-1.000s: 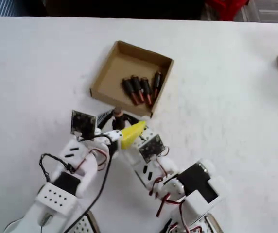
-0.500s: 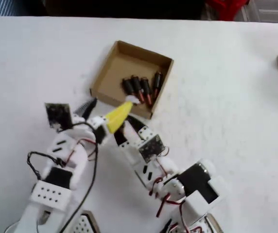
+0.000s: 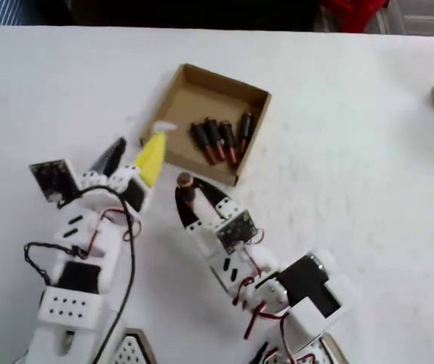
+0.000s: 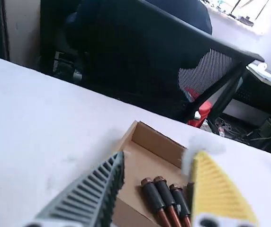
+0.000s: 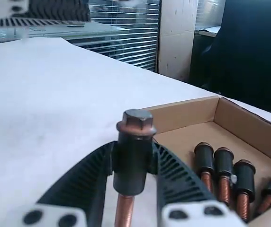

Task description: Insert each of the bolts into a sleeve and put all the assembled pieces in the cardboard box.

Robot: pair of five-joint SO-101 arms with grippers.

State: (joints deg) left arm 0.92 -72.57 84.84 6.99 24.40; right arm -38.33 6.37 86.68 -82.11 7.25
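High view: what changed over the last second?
The left gripper swung left, away from the sleeved bolt, its jaws open and empty. The right gripper stayed shut on that bolt beside the cardboard box; the four pieces inside did not move.

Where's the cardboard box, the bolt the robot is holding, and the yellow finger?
cardboard box (image 3: 189, 102), high view, on its bare floor.
bolt in its sleeve (image 5: 131, 161), right wrist view, on the black sleeve.
yellow finger (image 4: 215, 187), left wrist view, on its yellow face.
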